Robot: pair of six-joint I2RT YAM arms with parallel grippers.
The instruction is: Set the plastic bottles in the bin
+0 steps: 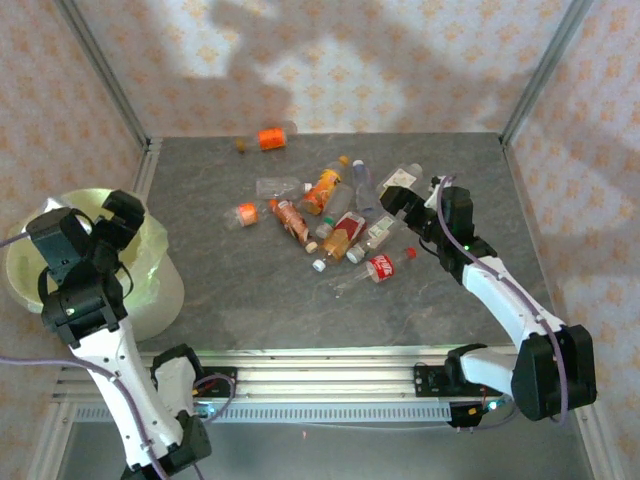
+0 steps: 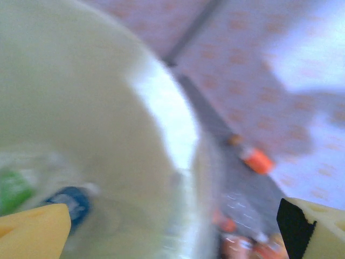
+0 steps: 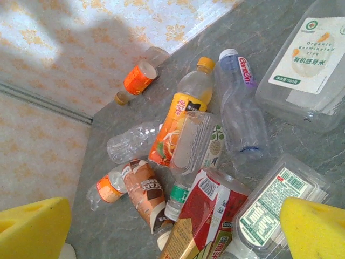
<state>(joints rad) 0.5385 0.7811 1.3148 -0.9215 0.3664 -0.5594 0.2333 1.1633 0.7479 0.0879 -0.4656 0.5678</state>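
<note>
Left fingers [image 2: 32, 234] wide over blurred bin [image 2: 161, 108] (inside smeared), right fingers [image 3: 32, 229] wide above plastic bottles [image 3: 178, 127], some cropped.

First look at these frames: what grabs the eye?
The jumble of plastic bottles in the middle of the table, with one orange-labelled bottle lying apart by the far wall. At the left edge stands the bag-lined bin, the open left gripper hanging over it. The open right gripper hovers above the pile.
</note>
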